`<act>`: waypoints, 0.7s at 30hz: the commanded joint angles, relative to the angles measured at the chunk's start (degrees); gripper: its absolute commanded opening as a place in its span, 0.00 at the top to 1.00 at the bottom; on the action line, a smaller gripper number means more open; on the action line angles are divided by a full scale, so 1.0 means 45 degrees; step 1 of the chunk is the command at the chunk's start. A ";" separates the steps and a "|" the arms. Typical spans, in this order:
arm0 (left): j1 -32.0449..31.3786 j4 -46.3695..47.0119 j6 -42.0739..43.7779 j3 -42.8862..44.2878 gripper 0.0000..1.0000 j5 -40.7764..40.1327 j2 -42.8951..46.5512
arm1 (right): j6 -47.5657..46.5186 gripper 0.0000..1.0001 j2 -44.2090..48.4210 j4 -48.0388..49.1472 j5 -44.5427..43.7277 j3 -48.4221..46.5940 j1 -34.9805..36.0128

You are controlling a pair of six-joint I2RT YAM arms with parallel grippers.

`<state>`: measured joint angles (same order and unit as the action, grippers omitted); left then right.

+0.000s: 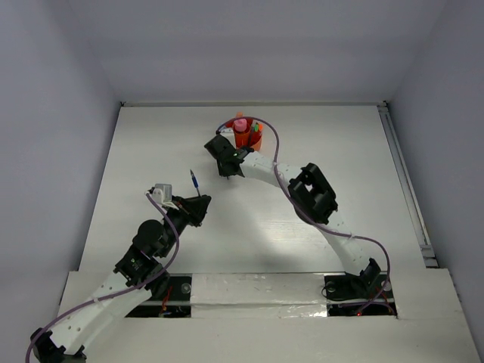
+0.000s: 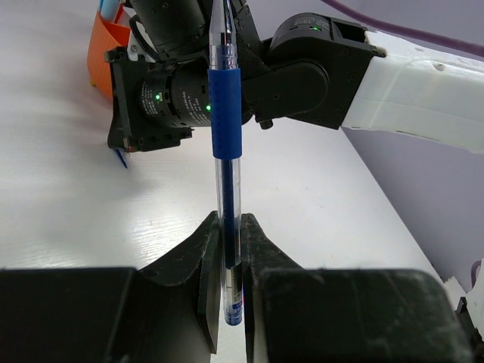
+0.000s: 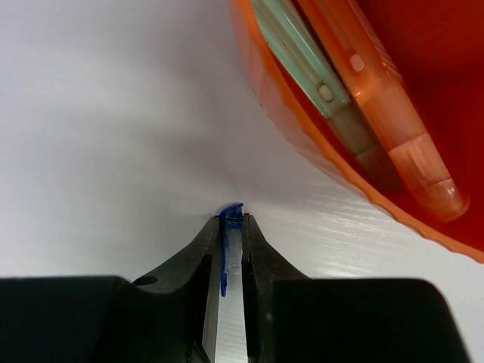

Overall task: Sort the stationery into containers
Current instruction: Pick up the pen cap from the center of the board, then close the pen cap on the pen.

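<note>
My left gripper (image 2: 229, 227) is shut on the lower end of a blue pen (image 2: 225, 113) with a clear barrel, which stands up out of the jaws above the white table. The same pen (image 1: 194, 180) shows left of centre in the top view. My right gripper (image 3: 231, 223) points down at the table just left of the orange cup (image 3: 302, 144) and is shut on a small clear pen cap (image 3: 231, 242) with a blue clip. A green marker (image 3: 302, 53) and an orange marker (image 3: 386, 113) lie in the cup (image 1: 255, 141), and a pink bottle-like piece (image 1: 240, 125) stands in it.
The two grippers are close together, with the right wrist (image 2: 174, 91) right behind the held pen. A raised rail (image 1: 404, 181) runs along the table's right edge. Grey walls close in the back and both sides.
</note>
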<state>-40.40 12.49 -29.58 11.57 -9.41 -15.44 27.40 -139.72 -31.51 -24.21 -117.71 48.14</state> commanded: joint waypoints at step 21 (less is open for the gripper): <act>-0.0006 0.5579 -0.0554 -0.0308 1.00 0.4434 -0.4906 | 0.2130 1.00 1.3524 1.3695 0.3055 1.5451 0.0025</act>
<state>-40.40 26.92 -30.94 9.34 4.05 -34.11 32.16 -82.48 14.04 -12.69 -53.06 48.07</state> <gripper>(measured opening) 0.073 0.179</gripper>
